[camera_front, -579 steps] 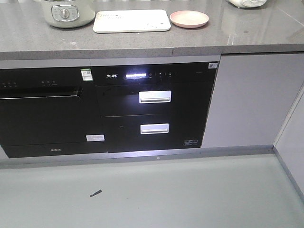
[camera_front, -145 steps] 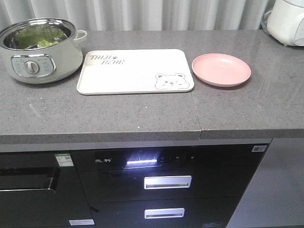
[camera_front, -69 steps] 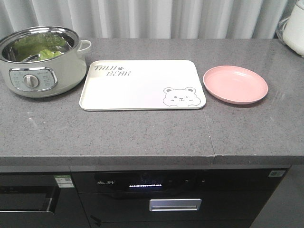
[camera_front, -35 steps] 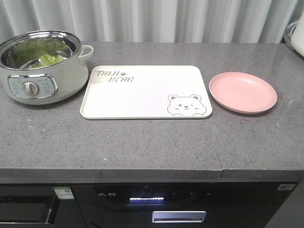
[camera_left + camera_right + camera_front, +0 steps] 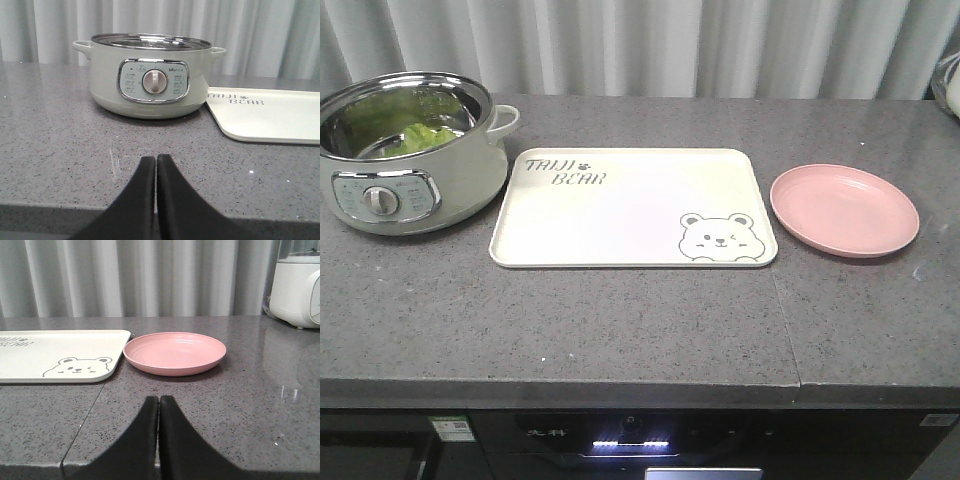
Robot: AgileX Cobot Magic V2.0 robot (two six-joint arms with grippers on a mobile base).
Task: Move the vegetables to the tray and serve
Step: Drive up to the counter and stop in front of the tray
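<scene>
Your left gripper point(image 5: 156, 169) and right gripper point(image 5: 159, 409) are both pressed together, holding nothing. The left faces the electric pot point(image 5: 150, 102), where the lettuce leaf point(image 5: 423, 137) lies, so I judge it is placed to fetch it. The right faces the pink plate point(image 5: 175, 354) beside the tray point(image 5: 620, 215).

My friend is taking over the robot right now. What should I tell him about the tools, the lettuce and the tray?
Left tool: shut, holding nothing, facing the pot.
Right tool: shut, holding nothing, facing the pink plate.
Lettuce: inside the pot, which stands just left of the tray.
Done: nothing yet. There is no lettuce on the tray.
Left: lift the lettuce out of the pot, lay it on the tray, then serve.
</scene>
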